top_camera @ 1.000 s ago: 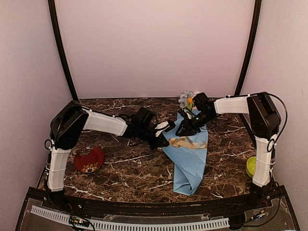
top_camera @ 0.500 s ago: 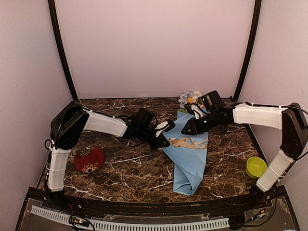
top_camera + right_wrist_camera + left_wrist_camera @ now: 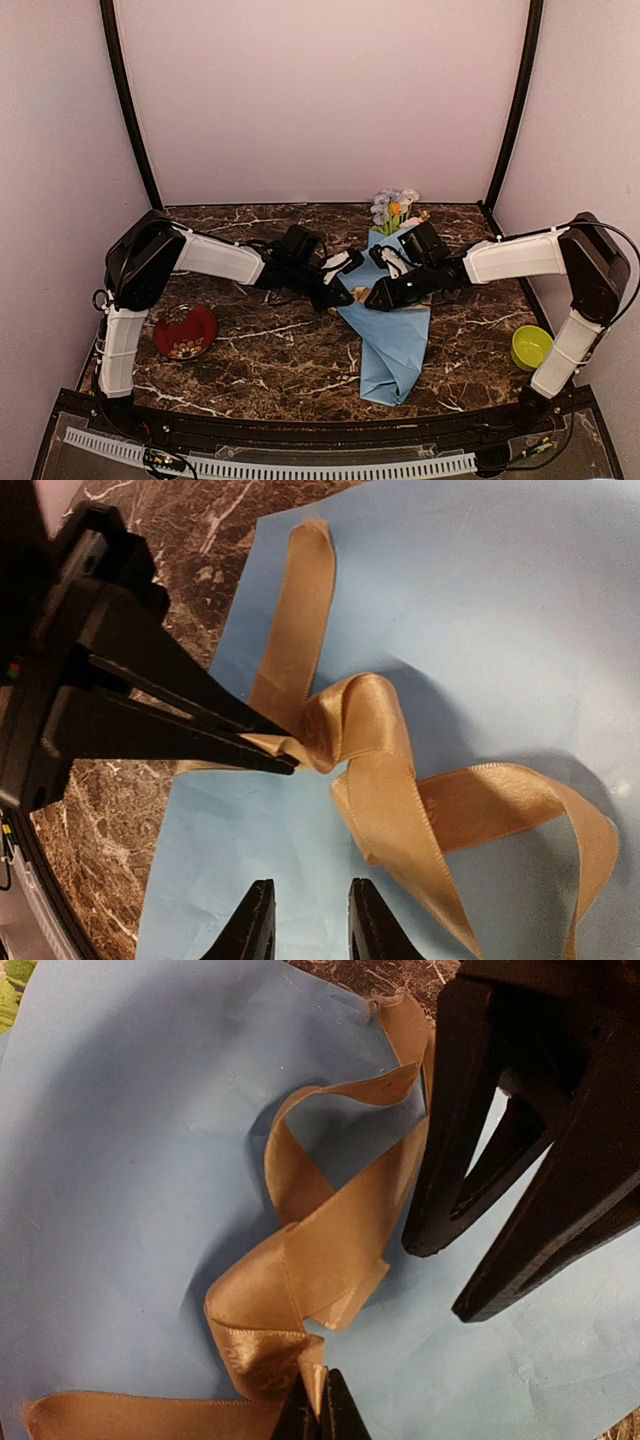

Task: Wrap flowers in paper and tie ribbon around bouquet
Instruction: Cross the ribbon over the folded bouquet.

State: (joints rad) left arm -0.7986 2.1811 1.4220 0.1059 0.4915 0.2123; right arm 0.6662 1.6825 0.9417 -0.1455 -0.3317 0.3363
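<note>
The tan ribbon (image 3: 330,1230) lies in loose, twisted loops on the light-blue bouquet (image 3: 395,345), mid-worktop (image 3: 270,350). My left jaws are clenched on one fold. My right jaws stand parted, grasping nothing, and have dropped closer to the ribbon than half a second ago.

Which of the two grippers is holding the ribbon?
The left gripper: its closed fingertips pinch a fold of the tan ribbon over the blue paper. The right gripper hangs open nearby, with nothing between its fingers.
</note>
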